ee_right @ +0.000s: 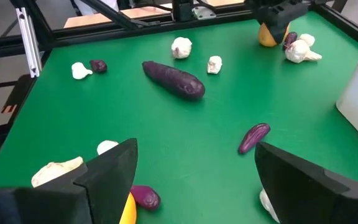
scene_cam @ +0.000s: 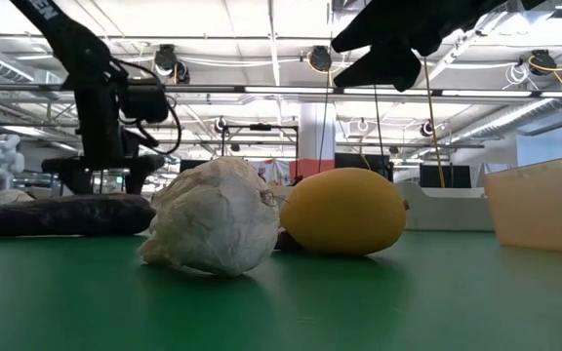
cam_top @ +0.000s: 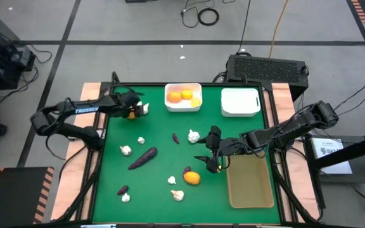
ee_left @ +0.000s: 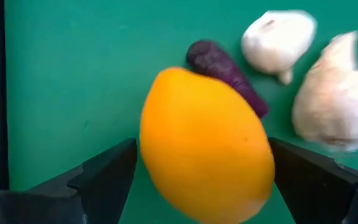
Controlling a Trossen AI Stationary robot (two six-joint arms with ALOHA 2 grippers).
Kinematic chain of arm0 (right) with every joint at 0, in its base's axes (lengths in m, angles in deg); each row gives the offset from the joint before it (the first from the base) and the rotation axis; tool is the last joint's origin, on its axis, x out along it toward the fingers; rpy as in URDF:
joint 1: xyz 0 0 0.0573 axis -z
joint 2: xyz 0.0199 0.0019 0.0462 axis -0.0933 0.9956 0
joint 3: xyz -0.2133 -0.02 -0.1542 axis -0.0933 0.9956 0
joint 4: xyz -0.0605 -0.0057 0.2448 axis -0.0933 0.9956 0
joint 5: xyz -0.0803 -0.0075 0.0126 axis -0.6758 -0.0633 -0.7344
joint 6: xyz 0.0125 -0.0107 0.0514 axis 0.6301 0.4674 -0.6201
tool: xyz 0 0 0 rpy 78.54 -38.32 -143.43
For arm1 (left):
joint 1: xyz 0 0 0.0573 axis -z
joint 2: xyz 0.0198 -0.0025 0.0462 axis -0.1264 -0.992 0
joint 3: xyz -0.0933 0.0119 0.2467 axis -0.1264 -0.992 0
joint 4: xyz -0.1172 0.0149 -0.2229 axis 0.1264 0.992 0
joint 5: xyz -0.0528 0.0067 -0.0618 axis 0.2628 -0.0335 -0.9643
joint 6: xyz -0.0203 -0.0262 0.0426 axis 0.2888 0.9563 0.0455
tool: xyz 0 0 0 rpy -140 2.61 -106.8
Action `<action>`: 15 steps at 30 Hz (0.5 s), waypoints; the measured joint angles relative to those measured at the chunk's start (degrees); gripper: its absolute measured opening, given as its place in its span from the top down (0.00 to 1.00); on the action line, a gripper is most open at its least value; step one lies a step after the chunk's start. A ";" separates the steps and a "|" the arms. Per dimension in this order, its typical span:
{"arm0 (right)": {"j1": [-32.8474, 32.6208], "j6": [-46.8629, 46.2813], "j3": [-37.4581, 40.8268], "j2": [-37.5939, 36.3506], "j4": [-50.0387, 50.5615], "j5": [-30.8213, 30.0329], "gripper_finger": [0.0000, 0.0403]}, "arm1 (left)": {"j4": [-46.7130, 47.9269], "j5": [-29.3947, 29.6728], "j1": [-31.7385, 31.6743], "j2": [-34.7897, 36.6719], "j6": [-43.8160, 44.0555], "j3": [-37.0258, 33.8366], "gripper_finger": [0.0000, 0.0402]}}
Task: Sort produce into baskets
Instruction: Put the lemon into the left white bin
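Note:
My left gripper [cam_top: 132, 109] is at the mat's far left, open around an orange-yellow fruit [ee_left: 205, 146]. A small purple piece [ee_left: 225, 68] and two garlic bulbs [ee_left: 277, 38] lie on the mat right beside it. My right gripper [cam_top: 209, 151] hovers open and empty above the mat's right middle, with another orange-yellow fruit [cam_top: 192, 178] and a purple piece [ee_right: 145, 197] just near of it. The long purple piece [cam_top: 142, 158] lies at the mat's middle left. Garlic bulbs [cam_top: 194, 135] and small purple pieces [cam_top: 175, 137] are scattered over the mat. My left gripper has the fruit between its two wide-set fingers [ee_left: 110, 174], which are at its two opposite sides [ee_left: 151, 168]. The fingers come from above, pointing down. The fruit is still on the mat.
A white bin [cam_top: 183, 104] holding orange-yellow fruits and a second white bin [cam_top: 240, 101] stand at the mat's far edge. The tan tray [cam_top: 250, 182] lies at the near right. A black box with a grille [cam_top: 265, 66] sits beyond the table.

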 joint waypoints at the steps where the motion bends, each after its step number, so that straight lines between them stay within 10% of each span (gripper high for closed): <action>1: 0.00 0.28 0.00 0.00 -0.02 -0.01 0.22 | -0.42 0.00 0.00 -0.41 -0.03 -0.12 0.11; 15: 0.00 0.69 0.00 0.00 -0.06 -0.02 0.22 | -3.92 -0.06 0.00 -1.55 -3.14 -0.13 0.12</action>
